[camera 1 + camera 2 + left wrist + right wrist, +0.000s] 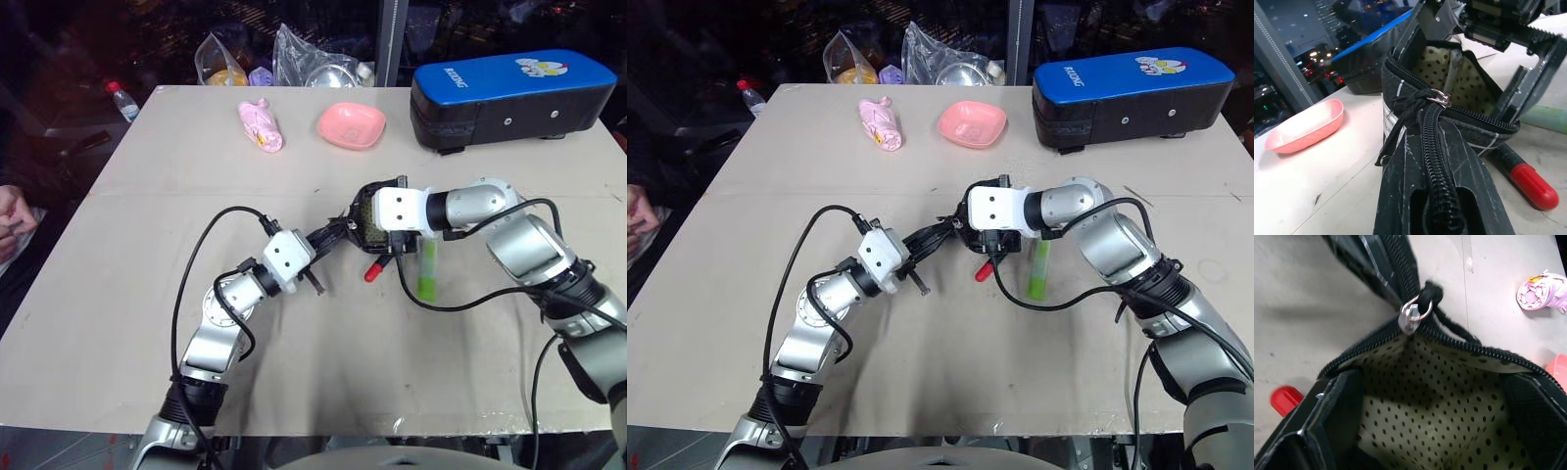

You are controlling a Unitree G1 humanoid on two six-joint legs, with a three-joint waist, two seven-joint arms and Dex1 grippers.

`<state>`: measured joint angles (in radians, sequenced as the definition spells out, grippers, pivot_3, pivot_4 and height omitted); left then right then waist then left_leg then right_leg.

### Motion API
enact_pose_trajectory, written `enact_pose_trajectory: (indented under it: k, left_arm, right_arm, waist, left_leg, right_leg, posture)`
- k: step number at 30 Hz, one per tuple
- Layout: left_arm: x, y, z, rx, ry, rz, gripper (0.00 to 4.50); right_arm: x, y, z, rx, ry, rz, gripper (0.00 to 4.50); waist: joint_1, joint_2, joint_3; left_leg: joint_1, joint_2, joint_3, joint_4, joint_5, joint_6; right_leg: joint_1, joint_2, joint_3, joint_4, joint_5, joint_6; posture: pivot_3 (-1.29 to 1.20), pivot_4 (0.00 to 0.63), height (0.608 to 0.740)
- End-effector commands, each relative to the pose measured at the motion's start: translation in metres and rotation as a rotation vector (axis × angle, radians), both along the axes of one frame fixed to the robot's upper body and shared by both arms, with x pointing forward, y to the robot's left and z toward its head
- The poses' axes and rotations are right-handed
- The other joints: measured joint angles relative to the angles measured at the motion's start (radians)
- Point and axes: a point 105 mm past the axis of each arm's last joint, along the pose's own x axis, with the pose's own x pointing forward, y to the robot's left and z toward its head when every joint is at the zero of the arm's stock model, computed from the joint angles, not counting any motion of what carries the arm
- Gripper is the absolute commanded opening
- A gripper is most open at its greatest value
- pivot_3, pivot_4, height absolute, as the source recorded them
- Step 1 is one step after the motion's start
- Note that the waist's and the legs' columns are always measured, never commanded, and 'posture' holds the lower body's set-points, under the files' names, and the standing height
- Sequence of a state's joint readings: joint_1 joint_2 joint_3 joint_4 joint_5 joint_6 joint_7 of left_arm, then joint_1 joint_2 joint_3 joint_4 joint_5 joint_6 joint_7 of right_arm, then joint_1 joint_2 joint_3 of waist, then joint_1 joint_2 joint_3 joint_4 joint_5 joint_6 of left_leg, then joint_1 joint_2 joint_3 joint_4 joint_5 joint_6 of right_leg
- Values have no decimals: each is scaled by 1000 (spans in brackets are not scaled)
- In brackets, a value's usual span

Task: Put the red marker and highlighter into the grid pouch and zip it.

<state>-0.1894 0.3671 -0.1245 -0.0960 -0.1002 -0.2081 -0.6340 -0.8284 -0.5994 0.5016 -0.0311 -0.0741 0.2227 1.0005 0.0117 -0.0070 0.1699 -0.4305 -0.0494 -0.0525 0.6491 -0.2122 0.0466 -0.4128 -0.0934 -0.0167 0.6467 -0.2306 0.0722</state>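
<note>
Both claws at grid pouch [370,213] mouth.

Near the middle of the table [745,255] the left gripper [942,231] pinches one end of the grid pouch [972,232], fingers closed on it. The right gripper [991,238] sits over the pouch's other end. Just beside the pouch, toward the robot, pokes out the red marker [986,271]; the highlighter [1038,268] lies right of it. Far beyond the pouch stand a pink bowl [972,123] and a blue case [1127,93]

Even overhead light, dark surroundings
</note>
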Motion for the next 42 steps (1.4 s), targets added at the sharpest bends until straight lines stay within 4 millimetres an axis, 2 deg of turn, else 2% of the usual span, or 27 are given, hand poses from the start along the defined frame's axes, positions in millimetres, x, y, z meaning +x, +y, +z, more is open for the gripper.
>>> enact_pose_trajectory:
  k: [1, 4, 6, 8, 11, 14, 17, 21, 26, 33, 37, 40, 41, 42]
  left_arm:
    - [2, 6, 15, -27, -61, 24, 0]
    - [2, 14, 13, -7, -63, 47, 0]
    - [1, 17, 12, 8, -64, 54, 0]
    - [0, 21, 11, 18, -64, 59, 0]
    - [0, 25, 11, 20, -64, 64, 0]
    - [1, 26, 12, 29, -67, 64, 0]
    - [1, 28, 13, 38, -71, 63, 0]
    - [0, 28, 13, 39, -71, 64, 0]
    - [-3, 26, 10, 36, -52, 51, 0]
    - [-1, 24, 10, 41, -51, 36, 0]
    - [0, 22, 10, 41, -50, 30, 0]
    - [0, 21, 10, 39, -51, 26, 0]
    - [0, 20, 10, 39, -50, 26, 0]
    - [0, 20, 10, 39, -50, 26, 0]
  right_arm:
    - [-1, 5, 17, 65, -43, 11, 4489]
    - [-6, -4, 49, 255, 42, -35, 4489]
    - [-15, -16, 57, 312, 113, -46, 4489]
    - [-29, -33, 50, 338, 259, -72, 4489]
    - [-42, -56, 32, 318, 384, -132, 4489]
    - [-36, -81, 7, 278, 454, -331, 4489]
    - [-31, -95, -11, 275, 464, -522, 4489]
    - [-37, -95, -29, 375, 439, -713, 4489]
    - [-56, -89, -45, 532, 459, -930, 4489]
    - [-67, -89, -53, 547, 432, -1065, 4489]
    - [-76, -84, -72, 586, 541, -1144, 4489]
    - [-81, -80, -81, 598, 603, -1166, 3750]
    - [-82, -79, -82, 597, 609, -1167, 3397]
    - [-82, -79, -83, 596, 610, -1170, 2790]
  waist:
    - [0, 0, 0]
    - [0, 0, 0]
    - [2, 0, 0]
    - [8, 0, 0]
    - [9, -1, 0]
    - [1, 0, 0]
    - [-1, 0, -1]
    - [3, 0, -1]
    - [4, 0, -1]
    - [2, 0, -1]
    - [2, 0, -1]
    - [1, 0, -1]
    - [0, 0, -1]
    - [0, 0, -2]
  left_leg:
    - [0, 0, 0, 0, 0, 0]
    - [0, 0, 0, 0, 0, 0]
    - [0, 0, -1, 0, 0, 0]
    - [-1, -1, -2, 0, -1, 1]
    - [-1, -1, -5, 0, -2, 4]
    - [-1, -1, -3, 0, -2, 4]
    - [0, -1, -2, 0, -2, 4]
    - [-1, 0, -3, 0, -2, 4]
    - [-1, -1, -3, 0, -2, 4]
    - [0, -1, -3, 2, -2, 4]
    - [0, -1, -4, 2, -2, 4]
    - [0, 0, -4, 2, -2, 3]
    - [1, 0, -4, 2, -2, 3]
    - [1, 0, -3, 2, -2, 3]
  right_leg:
    - [0, 0, 0, 0, 0, 0]
    - [0, 0, 0, 1, 0, 0]
    - [0, 0, 0, 1, 0, 0]
    - [0, -1, 0, 1, 0, 0]
    - [1, -3, -1, -1, 0, 0]
    - [1, -5, 0, -1, 0, 0]
    - [1, -6, -1, 0, 0, -1]
    - [0, -6, 0, 1, 0, -1]
    - [0, -3, 0, 1, 1, -1]
    - [0, -1, -1, 1, 1, -1]
    - [1, 0, -1, 2, 0, -1]
    - [1, 1, 0, 4, 0, -1]
    - [1, 1, 0, 4, 0, -1]
    - [1, 2, 0, 4, 0, -1]
  posture:
    - [0, 150, 726]
    - [0, 150, 726]
    - [0, 150, 726]
    - [0, 150, 726]
    - [0, 150, 726]
    - [0, 150, 726]
    - [0, 150, 726]
    - [0, 150, 726]
    - [0, 150, 726]
    - [0, 150, 726]
    - [0, 150, 726]
    - [0, 150, 726]
    - [0, 150, 726]
    - [0, 150, 726]
